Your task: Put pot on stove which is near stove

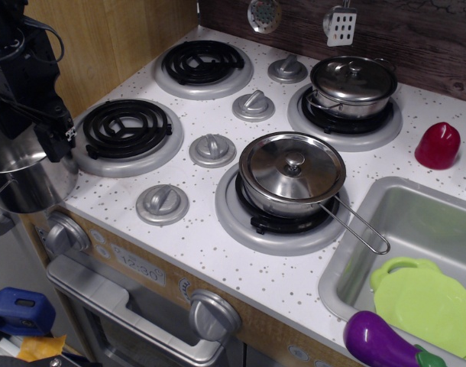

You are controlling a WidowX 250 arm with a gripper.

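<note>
The tall, lidless steel pot (23, 177) hangs at the far left, beyond the stove's left edge and about level with its top. My gripper (53, 134), black, comes down from the upper left and is shut on the pot's right rim. The stove (210, 229) has a white speckled top. Its front-left coil burner (124, 127) is bare and lies just right of the pot. The back-left burner (203, 63) is bare too.
A shallow lidded pan (292, 172) with a long wire handle sits on the front-right burner. A low lidded pot (353, 80) sits on the back-right burner. Grey knobs (212, 148) stand between the burners. The sink (416, 222) at right holds a green plate (428, 302), and an eggplant (382, 344) lies on its front edge.
</note>
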